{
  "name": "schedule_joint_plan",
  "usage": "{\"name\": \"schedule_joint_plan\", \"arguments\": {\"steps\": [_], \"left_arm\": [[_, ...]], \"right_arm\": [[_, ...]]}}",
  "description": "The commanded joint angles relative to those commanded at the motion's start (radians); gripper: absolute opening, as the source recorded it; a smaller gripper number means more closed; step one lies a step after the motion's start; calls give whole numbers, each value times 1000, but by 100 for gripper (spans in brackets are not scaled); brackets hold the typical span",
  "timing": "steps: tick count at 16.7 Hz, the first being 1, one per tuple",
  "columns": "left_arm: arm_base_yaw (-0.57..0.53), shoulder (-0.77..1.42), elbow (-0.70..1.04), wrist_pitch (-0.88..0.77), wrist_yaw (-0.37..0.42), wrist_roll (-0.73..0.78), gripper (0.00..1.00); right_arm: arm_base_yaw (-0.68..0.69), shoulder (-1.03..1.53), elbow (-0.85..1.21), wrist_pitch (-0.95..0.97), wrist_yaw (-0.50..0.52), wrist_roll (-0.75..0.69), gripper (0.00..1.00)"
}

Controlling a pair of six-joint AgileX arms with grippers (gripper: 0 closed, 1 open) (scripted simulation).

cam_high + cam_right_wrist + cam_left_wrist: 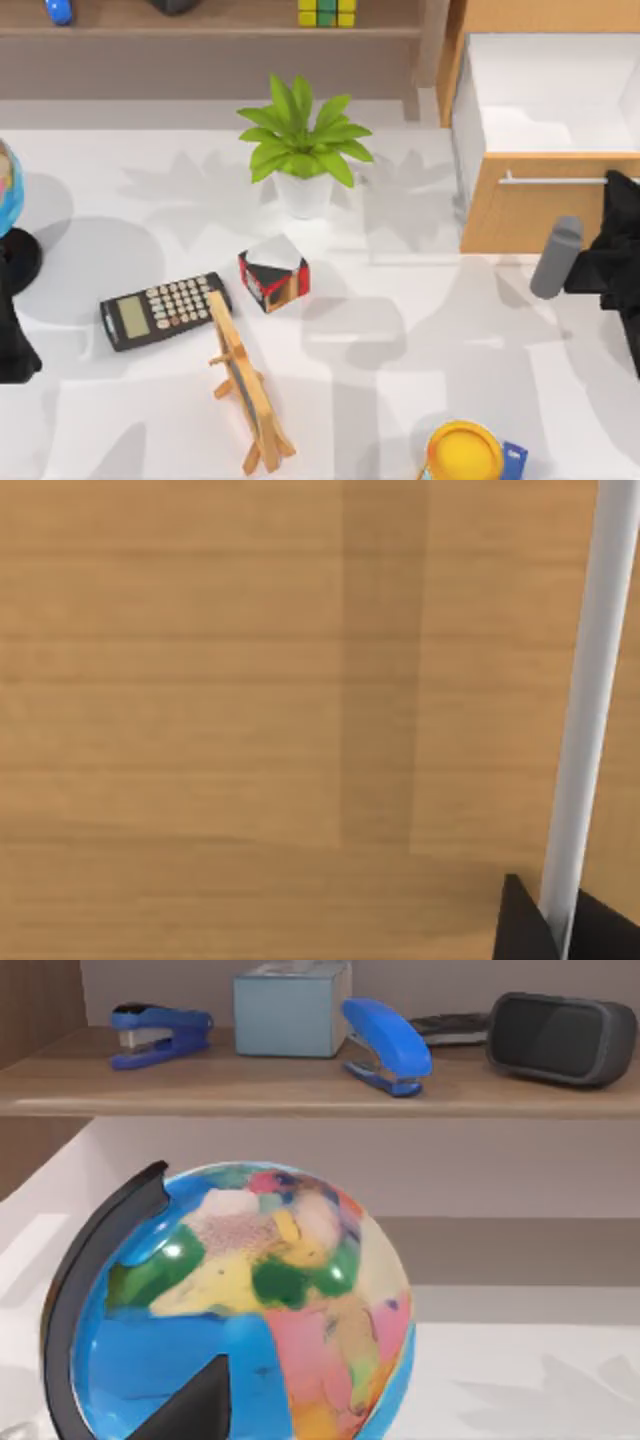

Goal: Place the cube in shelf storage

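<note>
The cube (pixel 327 12), yellow and green tiles, rests on the brown wooden shelf storage (pixel 200 32) at the table's back edge, right of its middle. No gripper is near it. My right gripper (pixel 556 932) is at the open light-wood drawer (pixel 545 215) on the right, its dark fingertips (pixel 520 925) pressed against either side of the metal bar handle (pixel 590 700). In the top view the right arm (pixel 615 250) is by the handle's right end. My left arm (pixel 12 345) is parked at the left edge in front of the globe.
A globe (pixel 250 1310) stands close in front of the left wrist. Blue staplers (pixel 385 1045), a box (pixel 290 1008) and a dark headset (pixel 562 1035) sit on the shelf board. A potted plant (pixel 303 150), red-black-white block (pixel 272 275), calculator (pixel 165 310) and wooden easel (pixel 245 385) occupy mid-table.
</note>
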Motion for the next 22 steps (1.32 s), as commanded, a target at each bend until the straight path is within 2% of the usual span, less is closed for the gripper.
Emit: {"name": "schedule_joint_plan", "arguments": {"steps": [5,15,22], "left_arm": [[0,0,0,0,0,0,100],[0,0,0,0,0,0,100],[0,0,0,0,0,0,100]], "right_arm": [[-6,3,26,-12,-4,3,0],[-66,77,239,-168,-67,2,0],[-67,77,256,-176,-68,5,0]]}}
